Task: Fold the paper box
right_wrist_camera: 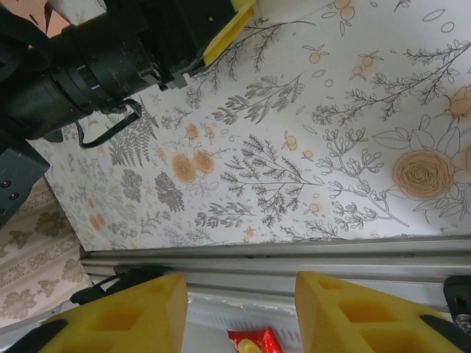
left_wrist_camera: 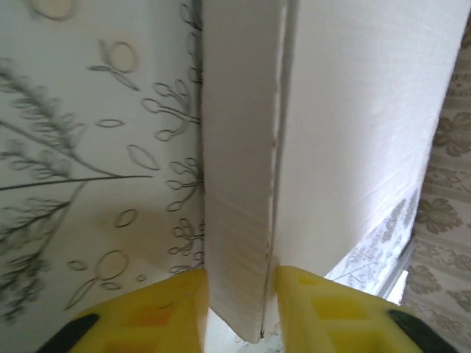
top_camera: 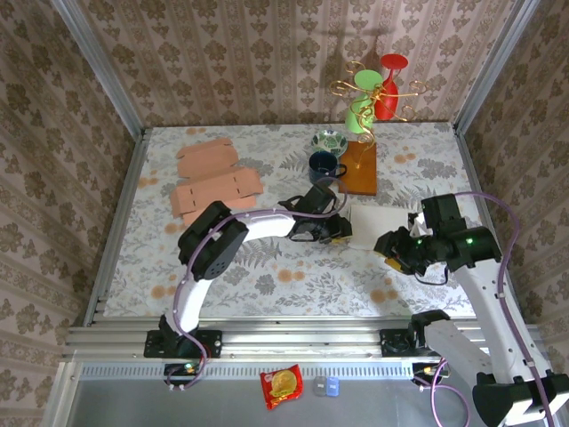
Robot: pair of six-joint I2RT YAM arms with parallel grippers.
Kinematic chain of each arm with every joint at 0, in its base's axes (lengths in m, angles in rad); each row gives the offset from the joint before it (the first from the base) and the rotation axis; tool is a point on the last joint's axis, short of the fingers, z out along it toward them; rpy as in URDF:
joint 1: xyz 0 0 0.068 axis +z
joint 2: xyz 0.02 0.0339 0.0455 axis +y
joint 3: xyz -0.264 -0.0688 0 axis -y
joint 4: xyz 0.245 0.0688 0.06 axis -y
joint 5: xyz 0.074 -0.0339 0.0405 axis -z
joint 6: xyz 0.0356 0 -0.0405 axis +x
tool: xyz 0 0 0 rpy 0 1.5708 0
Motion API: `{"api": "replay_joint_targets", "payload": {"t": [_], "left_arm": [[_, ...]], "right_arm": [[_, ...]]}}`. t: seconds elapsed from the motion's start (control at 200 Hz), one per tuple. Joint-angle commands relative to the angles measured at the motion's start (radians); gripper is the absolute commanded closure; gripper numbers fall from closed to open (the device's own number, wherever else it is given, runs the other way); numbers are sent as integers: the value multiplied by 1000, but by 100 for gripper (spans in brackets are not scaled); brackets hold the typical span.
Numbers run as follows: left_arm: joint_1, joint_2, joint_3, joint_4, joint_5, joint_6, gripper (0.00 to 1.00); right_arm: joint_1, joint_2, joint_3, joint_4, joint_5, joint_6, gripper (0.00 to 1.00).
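Flat white paper box (top_camera: pixel 380 219) lay right of centre on the floral-print tablecloth (top_camera: pixel 267 276), just on the near side of an orange wooden board (top_camera: pixel 360 169). Left gripper (top_camera: pixel 336 233) sat at the box's left edge. Through its wrist camera I saw the yellow fingers (left_wrist_camera: pixel 169 309) close on either side of a raised white flap (left_wrist_camera: pixel 239 184), which stood edge-on between them. I could not tell whether they bit the flap or merely flanked it. Right gripper (top_camera: pixel 391 247) hovered by the box's near edge, pincer spread and holding nothing (its camera looked down at tablecloth and the aluminium rail (right_wrist_camera: pixel 280 257)). My judgement was that the step was creasing that side flap upright. To do it well I would fold slowly along the score line, keep the flap square, and press the right gripper onto the panel so the box could not slide. The left wrist view gave the flap's doubled thickness and crease. The overhead view gave what that one could not: the box's place between both arms, and the pink cardboard blanks (top_camera: pixel 213 182) well apart at far left.
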Motion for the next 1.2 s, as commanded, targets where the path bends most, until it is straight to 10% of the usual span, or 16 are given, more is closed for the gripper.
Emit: {"api": "replay_joint_targets", "payload": {"t": [0.0, 0.225, 0.455, 0.595, 0.825, 1.195], "left_arm": [[49, -199, -43, -120, -115, 85, 65], [257, -563, -210, -335, -341, 278, 53], [786, -577, -273, -520, -118, 394, 63], [955, -453, -208, -559, -74, 444, 64], [1031, -323, -162, -448, -43, 372, 62], [917, -119, -126, -309, -8, 308, 65]], "right_arm": [[-5, -31, 44, 73, 50, 49, 55], [35, 23, 17, 240, 85, 144, 56], [272, 188, 48, 432, 180, 218, 57], [343, 308, 104, 489, 173, 216, 57], [361, 416, 157, 508, 136, 200, 57], [360, 446, 146, 501, 122, 195, 56]]}}
